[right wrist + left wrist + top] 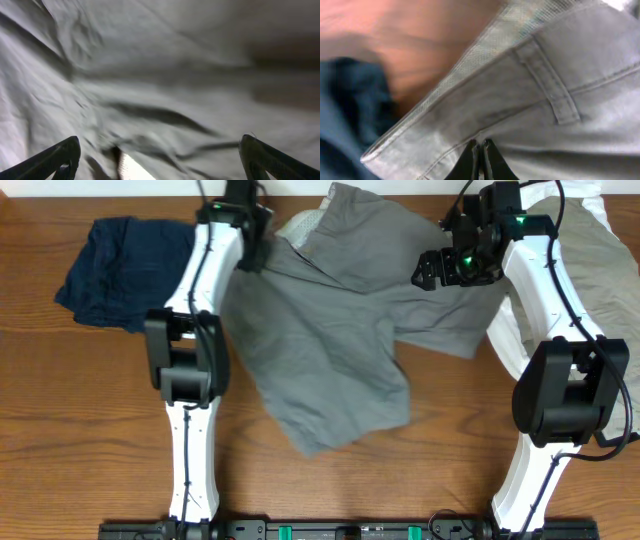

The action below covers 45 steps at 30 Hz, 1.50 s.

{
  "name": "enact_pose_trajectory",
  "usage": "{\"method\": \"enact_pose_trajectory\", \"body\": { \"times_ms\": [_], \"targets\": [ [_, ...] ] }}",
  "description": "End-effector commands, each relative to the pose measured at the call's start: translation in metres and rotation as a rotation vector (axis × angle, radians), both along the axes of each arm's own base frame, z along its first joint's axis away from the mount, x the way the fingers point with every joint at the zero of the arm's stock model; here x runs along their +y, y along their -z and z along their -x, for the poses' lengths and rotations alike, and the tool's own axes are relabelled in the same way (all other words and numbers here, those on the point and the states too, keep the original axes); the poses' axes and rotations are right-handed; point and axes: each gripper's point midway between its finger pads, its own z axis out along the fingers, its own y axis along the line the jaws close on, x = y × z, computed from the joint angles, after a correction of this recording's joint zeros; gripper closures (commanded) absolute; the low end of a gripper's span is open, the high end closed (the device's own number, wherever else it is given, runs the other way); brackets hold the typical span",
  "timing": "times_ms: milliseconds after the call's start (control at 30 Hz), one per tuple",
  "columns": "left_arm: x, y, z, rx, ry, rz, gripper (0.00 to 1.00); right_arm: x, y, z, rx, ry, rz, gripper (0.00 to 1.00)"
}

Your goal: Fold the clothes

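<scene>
The grey shorts lie spread and rumpled across the middle of the wooden table, the paler mesh inner waistband showing at the back. My left gripper sits at the shorts' back left edge. In the left wrist view it is shut, pinching the grey cloth just below the waistband and a belt loop. My right gripper hovers over the shorts' right part. Its black fingers stand wide apart with nothing between them, only blurred grey cloth below.
A navy garment lies crumpled at the back left, also in the left wrist view. A khaki-beige garment on white cloth is piled at the back right, beside the right arm. Bare wood shows at the front.
</scene>
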Motion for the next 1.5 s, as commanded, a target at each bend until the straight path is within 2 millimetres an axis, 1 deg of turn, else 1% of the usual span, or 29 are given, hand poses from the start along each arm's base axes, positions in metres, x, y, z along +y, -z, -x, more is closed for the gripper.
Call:
{"method": "enact_pose_trajectory", "body": {
  "times_ms": [0, 33, 67, 100, 133, 167, 233, 300, 400, 567, 667, 733, 833, 900, 1100, 1200, 1333, 1400, 1467],
  "targets": [
    [0.059, -0.012, -0.018, -0.089, -0.231, -0.004, 0.94, 0.014, 0.005, 0.005, 0.029, -0.003, -0.019, 0.01],
    [0.065, -0.012, -0.018, -0.094, -0.257, 0.003, 0.87, 0.015, 0.005, 0.006, 0.036, 0.009, -0.019, 0.01],
    [0.071, -0.013, -0.017, -0.09, -0.275, 0.006, 0.62, 0.016, 0.006, 0.006, 0.045, 0.023, -0.023, 0.01],
    [0.074, -0.013, -0.014, -0.082, -0.28, 0.004, 0.46, 0.016, 0.006, 0.007, 0.056, 0.042, -0.025, 0.01],
    [0.074, -0.013, -0.011, -0.07, -0.281, 0.003, 0.32, 0.016, 0.006, 0.008, 0.07, 0.065, -0.028, 0.01],
    [0.074, -0.013, -0.009, -0.061, -0.281, 0.001, 0.22, 0.017, 0.007, 0.01, 0.085, 0.083, -0.033, 0.01],
    [0.073, -0.018, -0.003, -0.047, -0.279, -0.001, 0.14, 0.017, 0.009, 0.015, 0.122, 0.125, -0.025, 0.01],
    [0.069, -0.025, 0.002, -0.039, -0.273, -0.002, 0.12, 0.013, 0.015, 0.023, 0.166, 0.178, 0.028, 0.01],
    [0.063, -0.044, 0.011, -0.034, -0.275, 0.005, 0.11, 0.008, 0.029, 0.038, 0.223, 0.232, 0.129, 0.01],
    [0.055, -0.075, 0.03, -0.024, -0.277, 0.02, 0.11, 0.018, 0.063, 0.067, 0.309, 0.236, 0.182, 0.03],
    [0.054, -0.086, 0.037, -0.02, -0.276, 0.02, 0.11, 0.019, 0.085, 0.079, 0.337, 0.256, 0.196, 0.03],
    [0.054, -0.088, 0.041, -0.012, -0.277, 0.019, 0.11, 0.018, 0.097, 0.081, 0.331, 0.263, 0.194, 0.03],
    [0.054, -0.089, 0.043, -0.005, -0.277, 0.017, 0.11, 0.01, 0.111, 0.075, 0.28, 0.294, 0.227, 0.02],
    [0.054, -0.089, 0.044, -0.001, -0.277, 0.017, 0.11, 0.0, 0.119, 0.066, 0.219, 0.318, 0.275, 0.01],
    [0.054, -0.088, 0.047, 0.008, -0.287, 0.018, 0.1, -0.028, 0.135, 0.031, -0.004, 0.409, 0.384, 0.01],
    [0.054, -0.087, 0.049, 0.015, -0.295, 0.02, 0.1, -0.04, 0.146, 0.016, -0.076, 0.433, 0.418, 0.01],
    [0.054, -0.085, 0.054, 0.037, -0.298, 0.017, 0.1, -0.054, 0.172, -0.001, -0.118, 0.445, 0.425, 0.01],
    [0.054, -0.084, 0.056, 0.048, -0.298, 0.015, 0.1, -0.064, 0.188, -0.007, -0.129, 0.463, 0.421, 0.01],
    [0.055, -0.084, 0.059, 0.06, -0.299, 0.013, 0.1, -0.074, 0.199, -0.014, -0.145, 0.481, 0.414, 0.01]
  ]
}}
